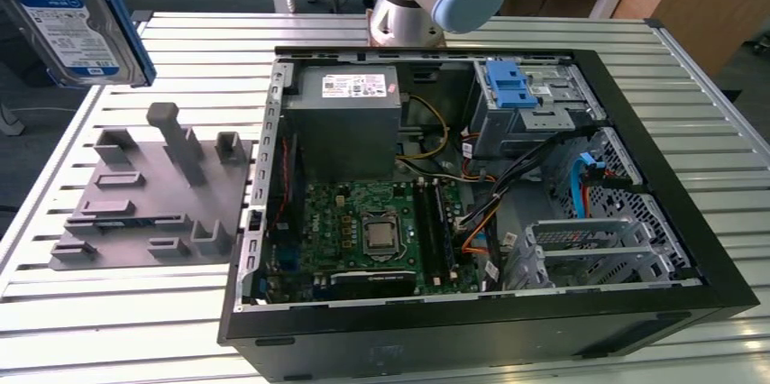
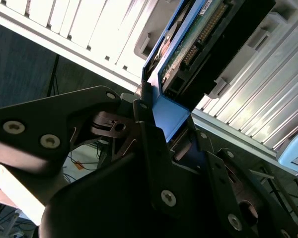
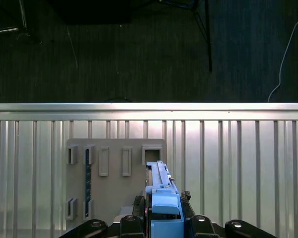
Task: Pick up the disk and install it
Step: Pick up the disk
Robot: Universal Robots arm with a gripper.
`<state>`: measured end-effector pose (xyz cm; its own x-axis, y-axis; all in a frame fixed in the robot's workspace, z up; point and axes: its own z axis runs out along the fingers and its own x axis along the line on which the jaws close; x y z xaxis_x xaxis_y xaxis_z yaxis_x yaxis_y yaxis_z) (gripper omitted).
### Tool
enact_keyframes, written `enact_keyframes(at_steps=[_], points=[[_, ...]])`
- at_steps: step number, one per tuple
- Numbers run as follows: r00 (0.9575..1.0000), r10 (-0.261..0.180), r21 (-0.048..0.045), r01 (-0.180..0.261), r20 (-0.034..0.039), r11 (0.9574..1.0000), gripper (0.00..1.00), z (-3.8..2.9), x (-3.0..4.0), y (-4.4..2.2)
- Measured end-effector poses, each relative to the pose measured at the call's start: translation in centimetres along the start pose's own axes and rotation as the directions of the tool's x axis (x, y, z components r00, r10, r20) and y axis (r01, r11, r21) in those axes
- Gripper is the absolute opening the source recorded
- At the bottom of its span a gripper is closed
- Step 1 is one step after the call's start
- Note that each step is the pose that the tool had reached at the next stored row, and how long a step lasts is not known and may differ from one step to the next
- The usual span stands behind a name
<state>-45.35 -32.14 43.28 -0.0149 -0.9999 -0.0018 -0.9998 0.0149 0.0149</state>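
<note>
Slatted aluminium forms the worktop (image 1: 121,312), which carries the fixture and the computer case and ends at a straight edge over dark floor.

We locate the disk (image 1: 72,19) off the worktop, raised at the far corner on the exterior view's left. It hangs roughly upright with its printed label facing the exterior camera. The claw (image 2: 159,106) is clamped on the disk: in the second wrist view its fingers (image 2: 141,124) press against the blue carrier rail at one end. We judge that this end grip leaves the long sides and the connector edge free for insertion.

The grey fixture (image 1: 157,195) lies below the disk. In the first wrist view its slots sit mostly to the left of the disk's narrow edge, and we see none of them holding a disk.

The open computer case (image 1: 457,339) lies just beside the fixture, toward the exterior view's right. Its empty drive cage sits at the near right corner, well apart from the disk. Loose cables flank the cage closely, so we judge approach room there as tight. Above the case walls the space is open.
</note>
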Motion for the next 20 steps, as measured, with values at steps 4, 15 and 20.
enact_keyframes(at_steps=[4, 15, 20], points=[[1.0000, 0.000, -0.0001, 0.000, -0.0001, 1.0000, 0.37, -0.09, 0.00, 0.00], [1.0000, 0.000, 0.0000, 0.000, -0.0002, 1.0000, 0.37, -0.31, -0.02, 0.00], [1.0000, 0.000, -0.0003, 0.000, -0.0005, 1.0000, 0.37, -0.67, -0.03, 0.01]])
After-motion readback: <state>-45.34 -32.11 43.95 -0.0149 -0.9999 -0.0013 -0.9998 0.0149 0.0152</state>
